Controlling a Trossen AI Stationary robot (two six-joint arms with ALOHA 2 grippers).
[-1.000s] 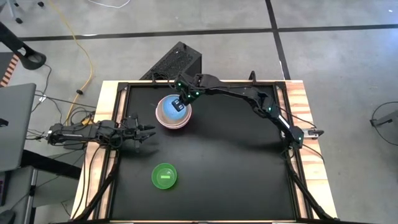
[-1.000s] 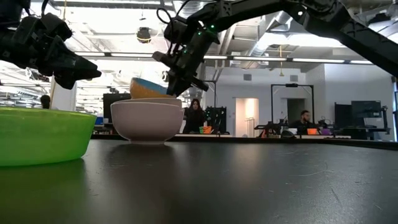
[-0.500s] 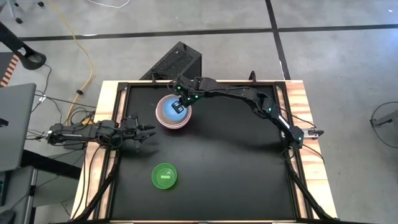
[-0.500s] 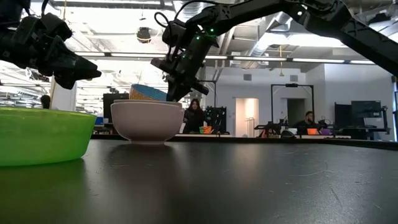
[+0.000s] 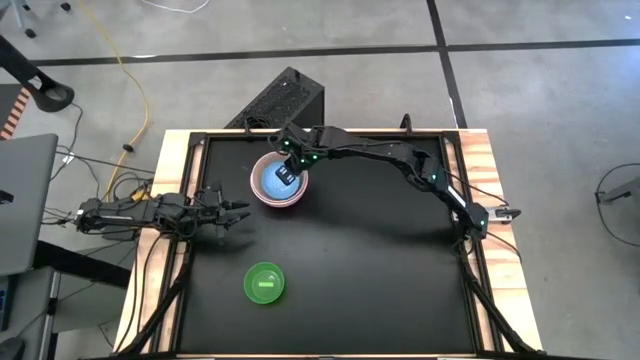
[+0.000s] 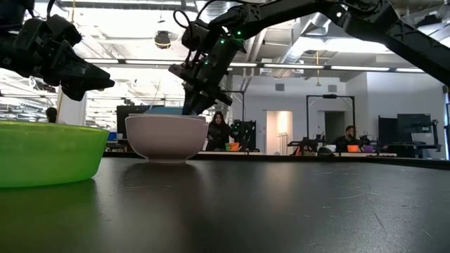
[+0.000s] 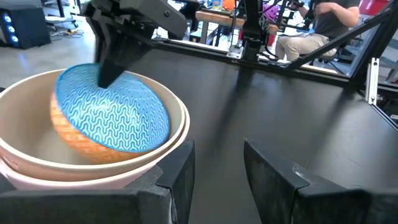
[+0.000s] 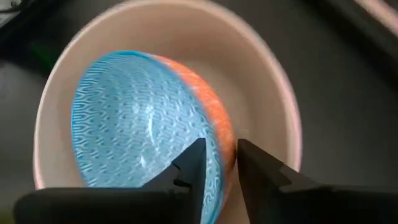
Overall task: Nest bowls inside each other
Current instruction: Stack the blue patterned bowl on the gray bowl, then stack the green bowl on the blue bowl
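A blue-patterned bowl with an orange outside (image 8: 137, 124) lies tilted inside a cream bowl (image 7: 179, 122). The cream bowl sits in a pink bowl (image 5: 262, 197) at the table's far left-centre. My right gripper (image 8: 221, 165) reaches down into this stack (image 6: 165, 137) from the right. It is open, one finger on each side of the blue bowl's rim. A green bowl (image 5: 265, 284) stands alone on its base near the front left. My left gripper (image 5: 240, 212) waits open and level at the left edge, holding nothing. My right gripper comes slanting down from the table's right. It has one finger (image 8: 193, 163) inside the blue bowl and one finger (image 8: 255, 163) outside, with the rim (image 8: 225, 144) in the gap between them. Whether either finger touches the rim, I cannot tell. The bowl rests tilted in the cream bowl.
A raised black frame (image 5: 490, 170) borders the black tabletop. A black box (image 5: 285, 100) stands just beyond the far edge and a laptop (image 5: 20, 200) sits off to the left. In the low view, people (image 6: 219, 130) sit in the room behind.
The blue bowl has gone down. Its rim first stuck up tilted above the cream bowl's rim and now lies low inside it, hardly showing in the low view. My right gripper has stayed over the stack.
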